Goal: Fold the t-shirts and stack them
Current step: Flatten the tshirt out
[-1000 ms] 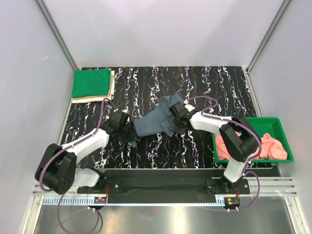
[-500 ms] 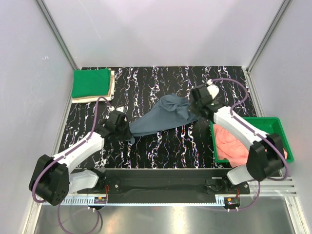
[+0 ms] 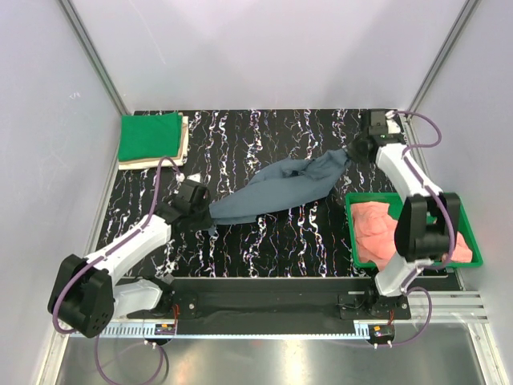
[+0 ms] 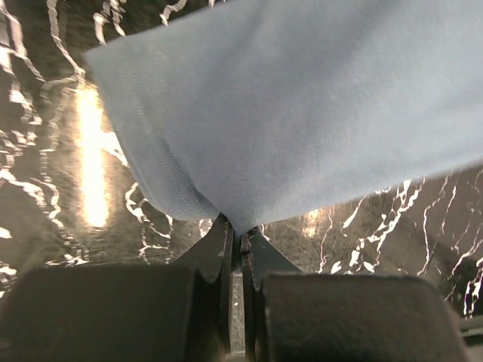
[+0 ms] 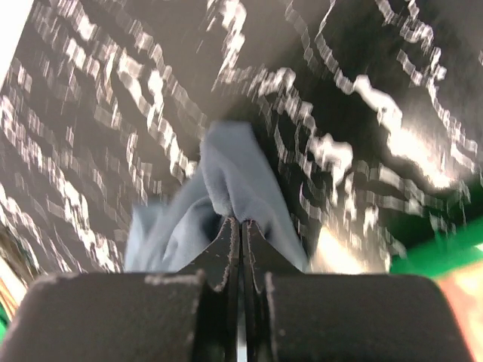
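From above, the beige shirt (image 3: pixel 185 136) is mostly hidden under the green shirt (image 3: pixel 149 136), far left. Both arms reach wide apart, with the blue-grey shirt (image 3: pixel 280 186) stretched between them over the surface (image 3: pixel 264 241). The left wrist view shows the left pincer (image 4: pixel 240 243) clenched on a shirt edge. The right wrist view is blurry, yet the right pincer (image 5: pixel 241 226) pinches bunched cloth of the same shirt

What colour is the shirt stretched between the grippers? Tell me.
Slate blue-grey t-shirt; clearest in left wrist view.

Bright even light, blurry right-wrist view.
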`<state>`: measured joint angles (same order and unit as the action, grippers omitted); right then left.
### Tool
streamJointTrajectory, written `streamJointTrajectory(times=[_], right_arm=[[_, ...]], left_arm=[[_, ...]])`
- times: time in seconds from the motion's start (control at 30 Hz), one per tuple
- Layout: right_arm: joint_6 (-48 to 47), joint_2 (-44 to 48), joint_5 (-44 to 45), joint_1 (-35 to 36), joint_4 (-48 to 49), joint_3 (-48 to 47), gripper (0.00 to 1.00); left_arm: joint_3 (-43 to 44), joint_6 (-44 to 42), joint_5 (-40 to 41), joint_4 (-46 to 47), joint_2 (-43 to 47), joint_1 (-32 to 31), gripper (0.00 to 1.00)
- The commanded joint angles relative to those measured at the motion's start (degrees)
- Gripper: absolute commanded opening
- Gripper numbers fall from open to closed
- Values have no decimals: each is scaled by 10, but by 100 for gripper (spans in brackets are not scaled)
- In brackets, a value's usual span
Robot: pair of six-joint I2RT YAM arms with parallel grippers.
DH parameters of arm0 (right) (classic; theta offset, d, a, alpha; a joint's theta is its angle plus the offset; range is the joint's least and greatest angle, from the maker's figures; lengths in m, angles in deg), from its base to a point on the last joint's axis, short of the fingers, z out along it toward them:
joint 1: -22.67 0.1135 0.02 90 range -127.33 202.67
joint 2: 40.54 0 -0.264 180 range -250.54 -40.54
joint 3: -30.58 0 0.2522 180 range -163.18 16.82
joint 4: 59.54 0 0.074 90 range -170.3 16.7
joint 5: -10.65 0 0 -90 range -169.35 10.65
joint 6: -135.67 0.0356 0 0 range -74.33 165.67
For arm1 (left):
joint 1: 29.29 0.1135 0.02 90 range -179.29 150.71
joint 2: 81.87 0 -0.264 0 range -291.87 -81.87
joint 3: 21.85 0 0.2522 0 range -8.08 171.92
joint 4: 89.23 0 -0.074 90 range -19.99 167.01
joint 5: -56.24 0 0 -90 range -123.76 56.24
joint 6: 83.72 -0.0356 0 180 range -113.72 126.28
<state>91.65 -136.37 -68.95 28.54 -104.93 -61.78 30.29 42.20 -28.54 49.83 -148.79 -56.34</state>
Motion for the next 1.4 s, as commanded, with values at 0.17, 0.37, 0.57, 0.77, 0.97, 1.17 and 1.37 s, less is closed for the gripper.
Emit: streamJointTrajectory(times=[0.17,0.37,0.57,0.77,0.97,1.17,1.37], right_arm=[[11,-152,-118,-75,-33,-116,24],[3,-101,-87,-77,-41,-77,40],[9,-49,-90,-74,-39,-27,43],[-85,-65,-148,-74,12,-3,47],[-227,-36,-179,-79,176,97,54],[-271,-40,-316,-108,265,127,57],[-283,-64,-333,-125,278,123,54]], left_arm=[[60,-23,50,-38,17,15,0],[32,-7,16,-27,46,15,0],[19,7,-17,-7,36,15,0],[17,6,-28,2,23,14,0],[14,5,-29,6,24,14,0],[15,1,-38,11,25,14,0],[22,-8,-46,10,21,14,0]])
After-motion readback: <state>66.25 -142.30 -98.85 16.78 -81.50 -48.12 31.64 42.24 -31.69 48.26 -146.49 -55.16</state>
